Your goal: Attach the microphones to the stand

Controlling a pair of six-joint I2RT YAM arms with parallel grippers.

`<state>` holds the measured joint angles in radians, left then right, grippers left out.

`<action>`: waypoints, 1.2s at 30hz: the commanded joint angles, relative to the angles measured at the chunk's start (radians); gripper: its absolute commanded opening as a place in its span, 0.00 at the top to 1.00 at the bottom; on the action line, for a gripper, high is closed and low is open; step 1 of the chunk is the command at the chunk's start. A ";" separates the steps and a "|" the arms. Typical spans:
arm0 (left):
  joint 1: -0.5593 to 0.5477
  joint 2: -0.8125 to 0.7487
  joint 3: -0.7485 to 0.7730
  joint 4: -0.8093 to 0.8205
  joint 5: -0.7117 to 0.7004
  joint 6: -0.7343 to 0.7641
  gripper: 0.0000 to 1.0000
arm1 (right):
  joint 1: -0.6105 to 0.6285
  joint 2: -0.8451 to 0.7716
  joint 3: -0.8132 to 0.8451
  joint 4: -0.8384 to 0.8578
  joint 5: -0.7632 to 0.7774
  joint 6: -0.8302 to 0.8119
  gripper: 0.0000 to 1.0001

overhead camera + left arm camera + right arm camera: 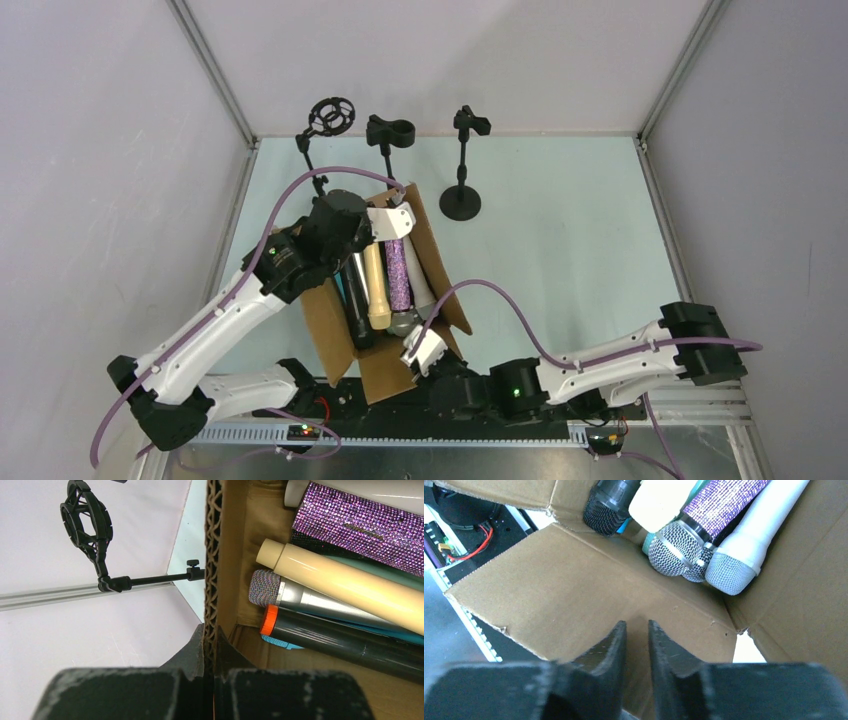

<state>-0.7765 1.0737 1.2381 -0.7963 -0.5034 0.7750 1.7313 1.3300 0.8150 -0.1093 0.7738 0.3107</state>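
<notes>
Left end effector (211, 636) is pinching the cardboard box (234, 555) wall, fingers clamped on it. Right end effector (637, 628) is hovering over the near flap, fingers slightly apart (nothing between). The microphones (399, 270) are lying in the box; the stands (461, 203) are standing behind it on the table (570, 240).

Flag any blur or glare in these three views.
Top external: evenly lit, sharp, soft shadows. Left wrist: left gripper, clamped on the cardboard box, blurred; glare streak along the cream microphone. Right wrist: right gripper out of focus, silver grille sharp.
</notes>
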 commanded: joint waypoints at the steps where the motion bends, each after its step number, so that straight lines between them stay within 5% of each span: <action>1: -0.003 -0.009 0.009 0.018 -0.018 0.019 1.00 | 0.025 -0.026 -0.015 -0.050 0.024 0.061 0.80; 25: -0.018 -0.021 0.049 0.011 0.009 0.009 1.00 | -0.188 0.137 -0.101 0.291 -0.109 0.046 0.79; 31: -0.025 -0.026 0.062 0.003 0.012 0.006 1.00 | -0.167 -0.008 0.042 0.082 0.009 0.024 0.56; 36: -0.026 -0.014 0.086 0.000 0.011 -0.020 1.00 | -0.228 -0.069 0.110 0.094 -0.016 0.032 0.43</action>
<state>-0.7872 1.0737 1.2560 -0.8188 -0.5114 0.7753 1.5558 1.3148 0.8349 -0.0338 0.7002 0.3424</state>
